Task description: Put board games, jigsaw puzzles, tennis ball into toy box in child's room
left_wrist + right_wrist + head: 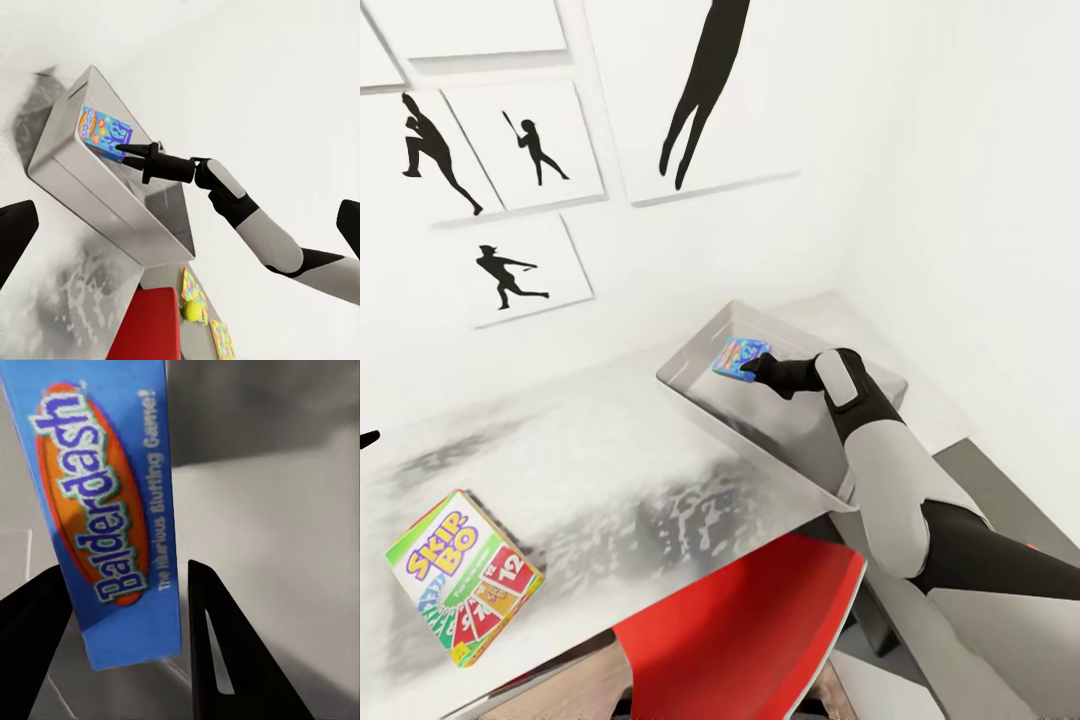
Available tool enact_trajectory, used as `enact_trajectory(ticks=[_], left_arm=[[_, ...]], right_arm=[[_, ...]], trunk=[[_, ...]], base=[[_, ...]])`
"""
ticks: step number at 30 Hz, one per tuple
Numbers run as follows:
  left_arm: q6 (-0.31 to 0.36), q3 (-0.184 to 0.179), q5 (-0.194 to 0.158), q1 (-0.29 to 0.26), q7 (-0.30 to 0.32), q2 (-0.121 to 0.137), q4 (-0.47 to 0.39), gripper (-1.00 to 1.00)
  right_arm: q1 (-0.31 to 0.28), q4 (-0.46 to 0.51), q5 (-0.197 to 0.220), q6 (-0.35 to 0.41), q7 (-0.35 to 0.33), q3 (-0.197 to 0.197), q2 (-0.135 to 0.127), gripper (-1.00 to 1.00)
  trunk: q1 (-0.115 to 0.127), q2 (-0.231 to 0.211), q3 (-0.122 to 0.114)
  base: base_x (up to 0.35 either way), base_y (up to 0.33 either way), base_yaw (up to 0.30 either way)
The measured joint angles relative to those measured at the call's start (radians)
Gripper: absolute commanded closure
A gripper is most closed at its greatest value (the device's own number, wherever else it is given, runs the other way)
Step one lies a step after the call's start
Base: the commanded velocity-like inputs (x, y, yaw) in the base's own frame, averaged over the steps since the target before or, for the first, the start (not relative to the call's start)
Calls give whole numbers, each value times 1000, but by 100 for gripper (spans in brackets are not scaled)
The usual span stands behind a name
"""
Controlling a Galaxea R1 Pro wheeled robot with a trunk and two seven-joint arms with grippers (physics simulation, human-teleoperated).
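The right gripper (124,649) has its jaws pinching the lower edge of the blue Balderdash box (112,510), one dark finger on each side of it. From the head view the same gripper (752,368) holds that box (738,358) above the inside of the toy box (700,395), near the bin's far-left wall; whether the box touches the bin's floor cannot be told. The left wrist view shows the right gripper (124,156) reaching in over the bin's rim with the box (103,130) tilted against the pale inner wall of the toy box (97,202).

The bin sits on the worktop (590,470) toward the corner of the white walls, just beside the dark grey corner section (1000,490). The right arm (880,470) stretches across the bin's near rim.

The left gripper (180,240) has its jaws spread wide, its two dark fingertips (15,232) at the edges of its own camera's picture with nothing between them.

A Skip-Bo box (465,575) lies on the near-left part of the worktop, well apart from the bin. Further along the worktop, two puzzles (193,286) lie flat with the tennis ball (193,311) between them. A red chair (750,630) stands at the worktop's near edge. Black silhouette pictures (525,150) hang on the wall.
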State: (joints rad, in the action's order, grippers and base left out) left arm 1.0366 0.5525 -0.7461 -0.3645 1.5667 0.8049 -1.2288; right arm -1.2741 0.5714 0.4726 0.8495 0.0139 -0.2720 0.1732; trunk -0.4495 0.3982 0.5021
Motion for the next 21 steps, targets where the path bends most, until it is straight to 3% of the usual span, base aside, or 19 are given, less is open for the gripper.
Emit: enact_trajectory(ticks=[10, 21], left_arm=[[0, 0, 0, 0, 0, -1, 0, -100], [0, 0, 0, 0, 0, -1, 0, -100]], right_arm=[[-4, 0, -1, -3, 0, 0, 0, 100], [-5, 8, 45, -5, -1, -1, 0, 100]], trunk=[[0, 0, 17], [0, 1, 35]], base=[[0, 0, 0], [0, 0, 0]])
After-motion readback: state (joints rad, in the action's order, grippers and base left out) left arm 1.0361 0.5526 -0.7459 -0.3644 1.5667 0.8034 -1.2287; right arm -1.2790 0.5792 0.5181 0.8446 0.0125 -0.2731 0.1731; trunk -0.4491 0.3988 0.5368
